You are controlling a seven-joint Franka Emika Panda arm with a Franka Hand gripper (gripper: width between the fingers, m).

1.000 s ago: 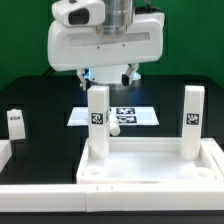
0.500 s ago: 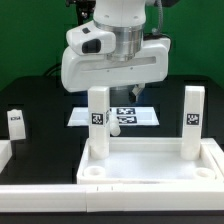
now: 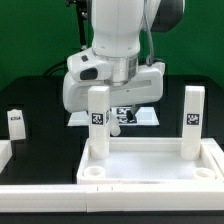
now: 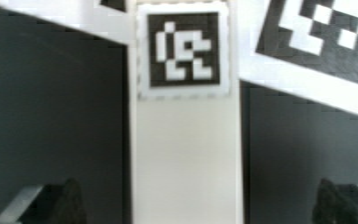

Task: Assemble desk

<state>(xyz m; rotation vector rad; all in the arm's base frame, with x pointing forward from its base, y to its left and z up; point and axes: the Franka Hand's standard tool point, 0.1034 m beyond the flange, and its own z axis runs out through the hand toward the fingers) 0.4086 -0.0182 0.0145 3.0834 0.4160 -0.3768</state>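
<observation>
Exterior view: the claw (image 3: 116, 112) hangs low, just behind the upright leg (image 3: 97, 118) on the tabletop's (image 3: 150, 165) far corner. A second leg (image 3: 193, 118) stands well to the exterior view's right of the claw, and a loose leg (image 3: 14, 122) lies well off on the opposite side.

Wrist view: the fingertips (image 4: 43, 205) are spread wide. Another loose leg lies between them, touching neither, with the marker board (image 4: 327, 40) beyond.

Robotics lab, black table (image 3: 40, 150), green backdrop (image 3: 30, 40), marker board (image 3: 149, 116), robot arm (image 3: 115, 40)

I see the tabletop (image 3: 150, 188) with a leg (image 3: 97, 120) upright at its far corner on the exterior view's left, the arm (image 3: 110, 75) close behind it, another leg (image 3: 192, 118) opposite.
</observation>
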